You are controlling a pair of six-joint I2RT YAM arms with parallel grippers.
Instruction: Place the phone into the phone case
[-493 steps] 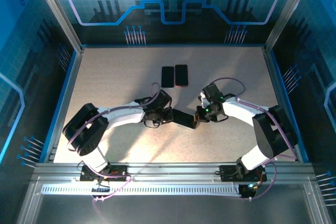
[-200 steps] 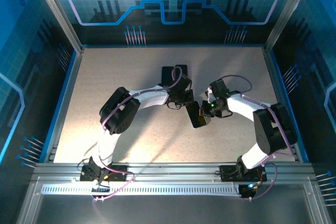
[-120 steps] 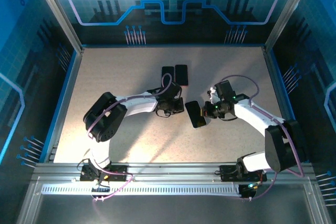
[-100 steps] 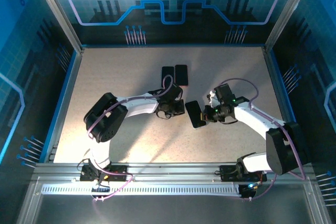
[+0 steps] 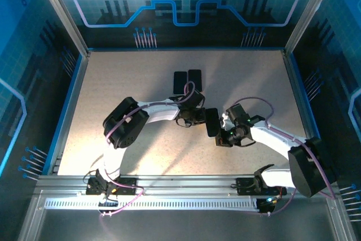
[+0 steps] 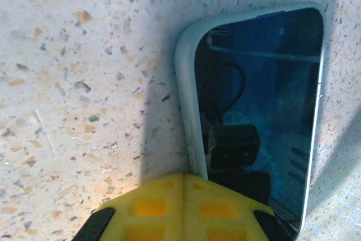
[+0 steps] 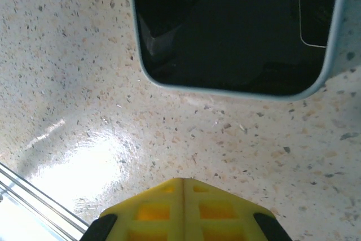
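While both arms reach toward the middle of the table (image 5: 124, 83), the phone (image 5: 211, 121) lies flat between them, screen up, with its long side running roughly from far to near and slightly turned. In the left wrist view the phone (image 6: 256, 111) shows a dark glass that mirrors blue light, and a pale thick rim, by its look the case (image 6: 189, 117), goes all around it; the phone sits inside this rim. The left claw (image 5: 200, 118) is just beside the left long edge of the phone. Its two yellow fingers (image 6: 146, 210) meet along a seam in the middle, so the left claw (image 6: 183, 207) is closed with nothing between the fingers, and its tip overlaps the near corner of the phone (whether it really touches there, I cannot tell). The right claw (image 5: 223, 138) is at the near end of the phone. In the right wrist view the right claw (image 7: 183, 210) is also closed on nothing, and a strip of bare speckled table separates it from the rounded end of the phone (image 7: 231, 26). Farther back on the table two other dark flat pieces (image 5: 180, 81) lie side by side, touching or nearly so, well apart from both claws.
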